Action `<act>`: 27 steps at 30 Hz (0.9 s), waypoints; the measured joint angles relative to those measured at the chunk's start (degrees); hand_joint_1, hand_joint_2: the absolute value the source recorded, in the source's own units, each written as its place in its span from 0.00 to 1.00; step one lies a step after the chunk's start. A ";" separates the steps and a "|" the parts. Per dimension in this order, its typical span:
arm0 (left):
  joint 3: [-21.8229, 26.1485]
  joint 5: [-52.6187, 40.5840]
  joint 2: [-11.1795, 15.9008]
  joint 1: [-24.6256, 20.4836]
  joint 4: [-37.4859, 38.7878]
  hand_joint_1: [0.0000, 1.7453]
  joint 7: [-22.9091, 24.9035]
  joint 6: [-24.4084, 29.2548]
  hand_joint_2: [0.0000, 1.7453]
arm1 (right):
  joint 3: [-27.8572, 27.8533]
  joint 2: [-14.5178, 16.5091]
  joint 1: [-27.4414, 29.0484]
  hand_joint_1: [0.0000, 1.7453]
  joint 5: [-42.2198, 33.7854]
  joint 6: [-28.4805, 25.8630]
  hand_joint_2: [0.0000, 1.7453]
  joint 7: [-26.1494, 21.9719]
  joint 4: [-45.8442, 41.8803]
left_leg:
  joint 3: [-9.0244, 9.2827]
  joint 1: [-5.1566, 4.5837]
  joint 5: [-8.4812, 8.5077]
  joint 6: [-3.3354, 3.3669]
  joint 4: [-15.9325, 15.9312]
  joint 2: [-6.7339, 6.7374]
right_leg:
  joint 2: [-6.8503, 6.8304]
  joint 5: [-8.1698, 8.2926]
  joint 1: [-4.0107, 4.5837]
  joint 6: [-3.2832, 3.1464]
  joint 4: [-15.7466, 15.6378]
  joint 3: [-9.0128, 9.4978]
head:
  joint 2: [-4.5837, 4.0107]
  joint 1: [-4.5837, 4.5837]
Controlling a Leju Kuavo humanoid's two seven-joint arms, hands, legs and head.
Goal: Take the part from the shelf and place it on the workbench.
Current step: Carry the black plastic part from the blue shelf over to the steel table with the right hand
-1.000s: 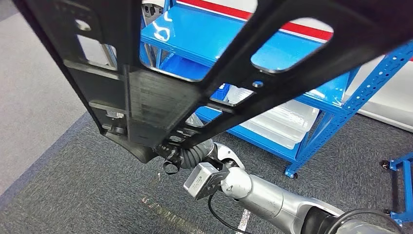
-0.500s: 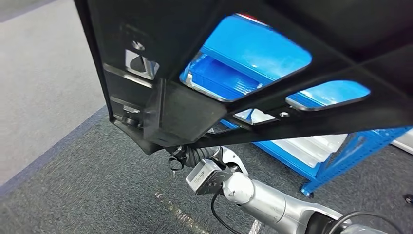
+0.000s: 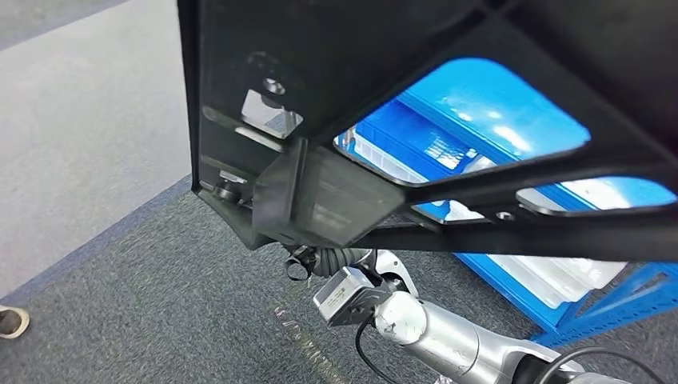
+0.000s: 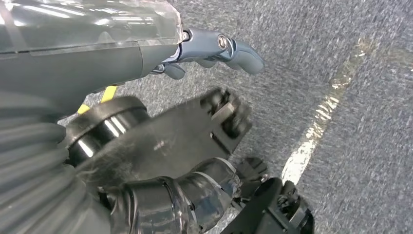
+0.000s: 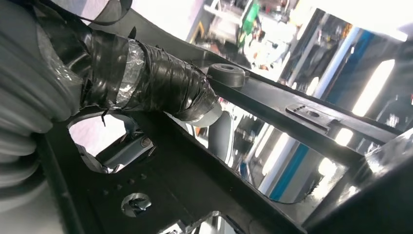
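Landmark: the black part (image 3: 416,104), a large openwork frame held high and close to the head camera.

Far left of the part, at the edge of the pale floor, the toe of a person's shoe (image 3: 11,321) stands well clear.

Left hand (image 4: 214,48): the left wrist view has it over grey carpet (image 4: 350,73), the part's edge, with its round puck, between the fingers and the taped thumb. It seems to take a share of the load, helping to hold the part.

Under the part's lower corner, the right hand (image 3: 316,258) meets the frame from beneath. In the right wrist view its tape-wrapped thumb (image 5: 160,83) lies across a bar of the part (image 5: 272,107), so this hand grasps the frame; the other fingers are hidden. The part is tilted, the long span reaching up and away from the wrist.

Behind and right of the part, seen through its cut-outs, stands the blue shelf (image 3: 512,104) with clear bins (image 3: 552,276). The part is off the shelf and in the air; no workbench is visible, so the carry is probably under way and the placing not yet begun.
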 joint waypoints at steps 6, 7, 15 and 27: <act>-0.01 -2.12 -0.01 -0.65 0.08 0.00 0.96 -1.81 1.00 | -0.06 -0.11 0.26 1.00 0.33 -0.03 1.00 0.27 -0.90 | 7.40 -1.73 5.90 2.43 -14.60 3.87 | -3.29 -0.85 0.65 0.61 -0.75 1.54 | -0.01 0.01; -0.01 -2.28 -0.01 -0.71 0.08 0.00 1.10 -1.90 1.00 | -0.07 -0.14 0.26 1.00 0.34 0.03 1.00 0.28 -0.94 | 7.61 -1.88 5.96 2.65 -15.11 3.36 | -3.88 -0.86 0.72 0.89 -1.07 1.84 | 0.00 0.01; -0.01 -1.35 -0.37 -0.38 0.26 0.00 0.92 -1.58 1.00 | -0.11 -0.42 0.51 1.00 -0.84 1.26 1.00 0.08 -1.11 | 9.67 -0.77 6.58 3.91 -17.56 -1.60 | 1.52 -5.84 0.40 2.43 12.61 -5.64 | -0.01 0.08; 0.08 0.09 -0.12 1.05 0.92 0.00 -0.48 -0.85 1.00 | -0.13 -0.51 0.14 1.00 -2.25 2.44 1.00 -0.76 -0.46 | 4.06 -0.11 1.64 0.32 -7.18 -1.67 | 2.49 0.05 -0.80 0.80 0.39 -0.13 | 0.00 -0.13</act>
